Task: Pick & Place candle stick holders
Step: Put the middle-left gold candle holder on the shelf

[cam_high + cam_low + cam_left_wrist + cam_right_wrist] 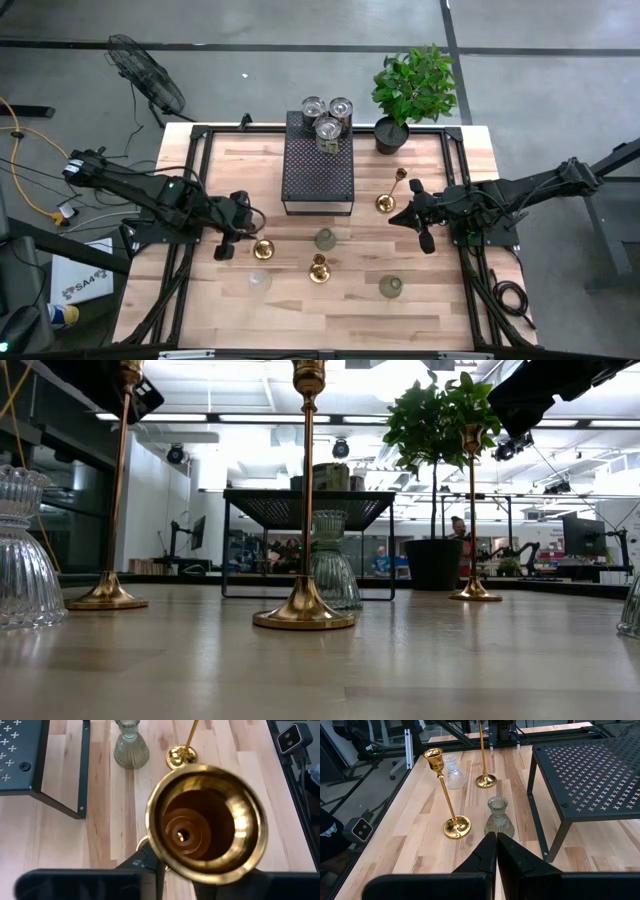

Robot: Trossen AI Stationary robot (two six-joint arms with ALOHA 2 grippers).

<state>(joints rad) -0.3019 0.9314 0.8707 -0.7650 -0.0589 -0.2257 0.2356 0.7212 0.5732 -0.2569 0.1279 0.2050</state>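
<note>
Pale wooden table [420, 300] on a grey concrete floor carries the work. On it, the left gripper [243, 243] sits at the brass candle stick holder [263, 248] standing on the left part of the table, its cup filling the left wrist view; whether the fingers actually clamp the stem I cannot tell. A 2nd brass holder [319, 268] stands near the table's middle, a 3rd [386, 202] just right of the black perforated box [318, 170]. 3 silvery cups [328, 115] sit on top of that box. Glass holders stand apart on the wood: one [325, 239] in front of the box, one [260, 281] near the front left, one [391, 287] at the front right. The right gripper [425, 240] hovers right of centre, fingers pressed together and empty. A potted plant [412, 85] stands at the far edge.
</note>
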